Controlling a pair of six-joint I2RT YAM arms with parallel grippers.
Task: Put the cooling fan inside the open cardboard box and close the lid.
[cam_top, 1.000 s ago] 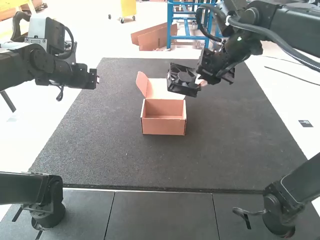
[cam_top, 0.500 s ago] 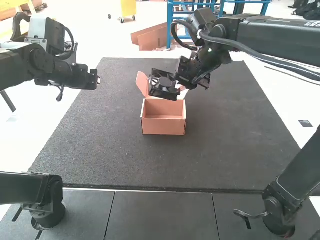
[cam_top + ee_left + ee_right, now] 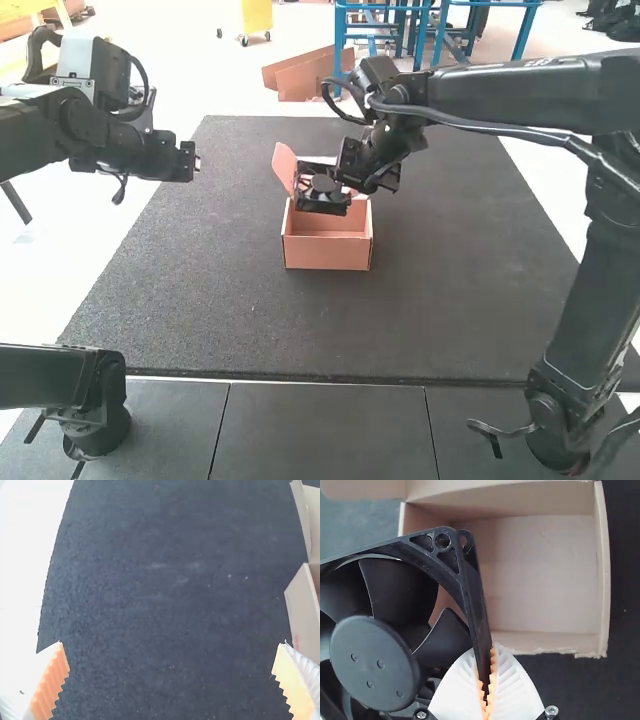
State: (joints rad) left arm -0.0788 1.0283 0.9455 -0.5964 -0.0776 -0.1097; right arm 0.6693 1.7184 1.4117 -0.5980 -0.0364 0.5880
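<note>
Over the middle of the black mat (image 3: 200, 290) sits the small cardboard box (image 3: 327, 248), its top open and its lid flap (image 3: 285, 168) standing up at the back-left corner. From where I stand, the right arm stretches across from its side of the table, and the right gripper (image 3: 352, 188) is clamped on the cooling fan (image 3: 322, 190), holding it tilted just above the box's opening, close beside the raised flap. I cannot tell whether the fan's lower edge touches the rim. Seen from that arm's wrist, the right gripper (image 3: 485, 682) pinches one thin side of the fan's (image 3: 380, 650) black square frame between its white ribbed fingers (image 3: 515, 680), the hub and blades facing the camera, and the box's (image 3: 540, 580) pale inner floor lies beyond the frame. Off at the mat's left edge, well apart from the box, the left gripper (image 3: 190, 160) hovers above the surface. Its wrist camera shows the left gripper (image 3: 170, 685) spread wide, the orange pads (image 3: 50, 680) far apart over bare mat (image 3: 165, 580), with a side of the box (image 3: 305, 600) at the edge of that view.
</note>
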